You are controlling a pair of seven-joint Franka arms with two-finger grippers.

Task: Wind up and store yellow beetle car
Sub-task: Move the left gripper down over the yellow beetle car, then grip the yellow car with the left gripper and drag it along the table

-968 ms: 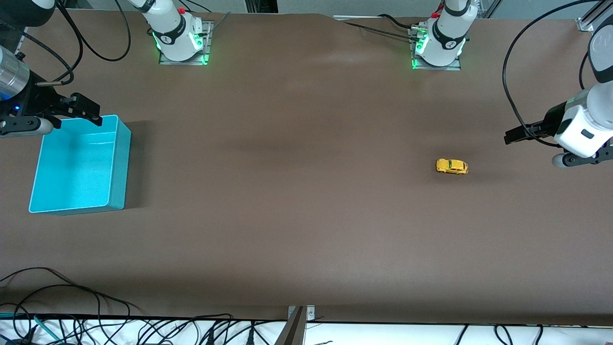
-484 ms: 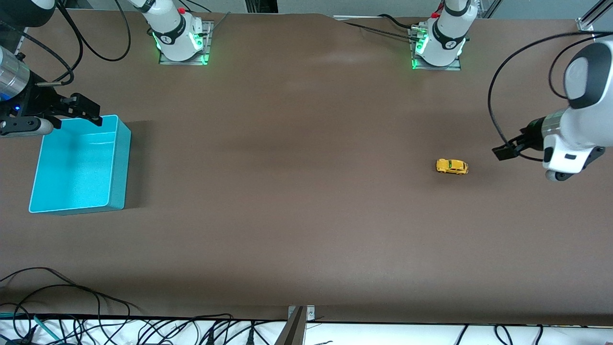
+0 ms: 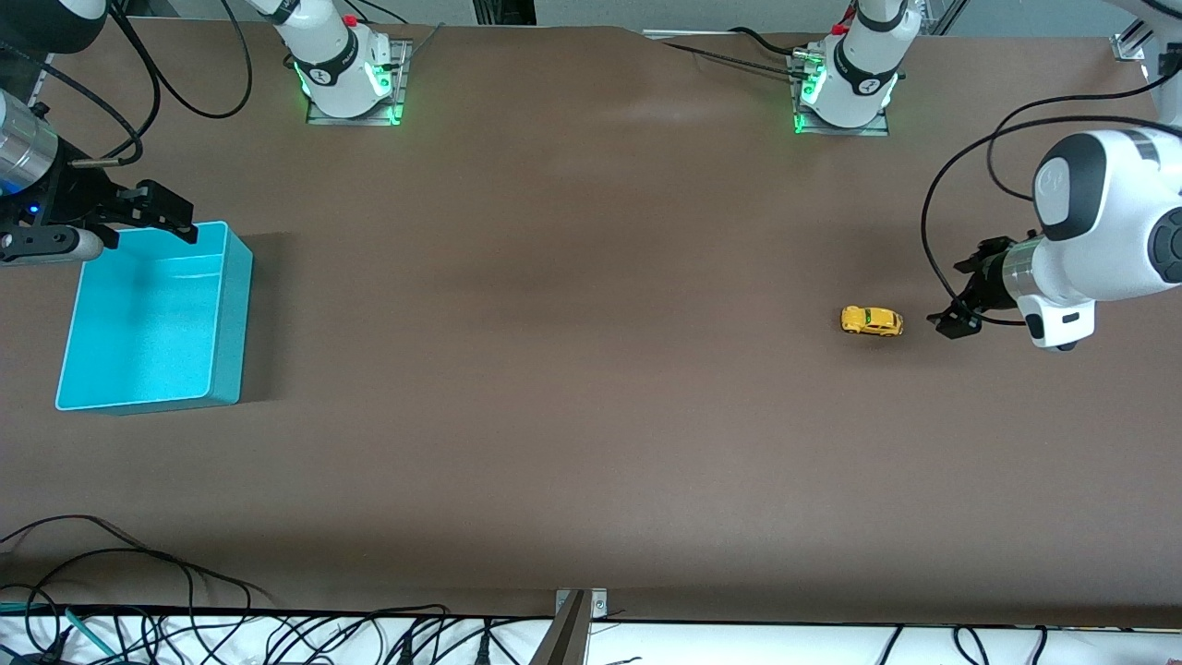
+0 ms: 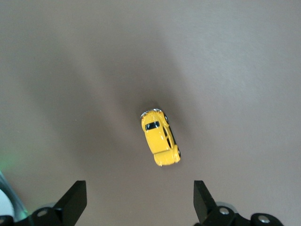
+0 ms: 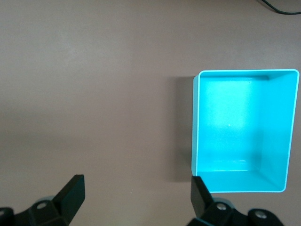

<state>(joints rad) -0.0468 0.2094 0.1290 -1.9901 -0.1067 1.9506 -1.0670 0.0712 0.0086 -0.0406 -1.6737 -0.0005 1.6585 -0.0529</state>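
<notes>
Two grippers spread, empty. My left gripper point(image 3: 960, 309) has swung near small yellow beetle-shaped toy car point(image 3: 871, 320); grasp next. Right gripper point(image 3: 152, 217) waits over turquoise plastic bin point(image 3: 231, 314).

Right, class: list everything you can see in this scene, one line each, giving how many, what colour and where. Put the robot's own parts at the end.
toy car: one, yellow, on the table toward the left arm's end, on its wheels.
bin: one, turquoise, nothing in it, on the table at the right arm's end.
table: one, brown, under everything.
cables: several, black, along the table edge nearest the front camera.
left pincer: one, black, open, well above the table near the toy car, holding nothing.
right pincer: one, black, open, over the bin's rim, waiting.
</notes>
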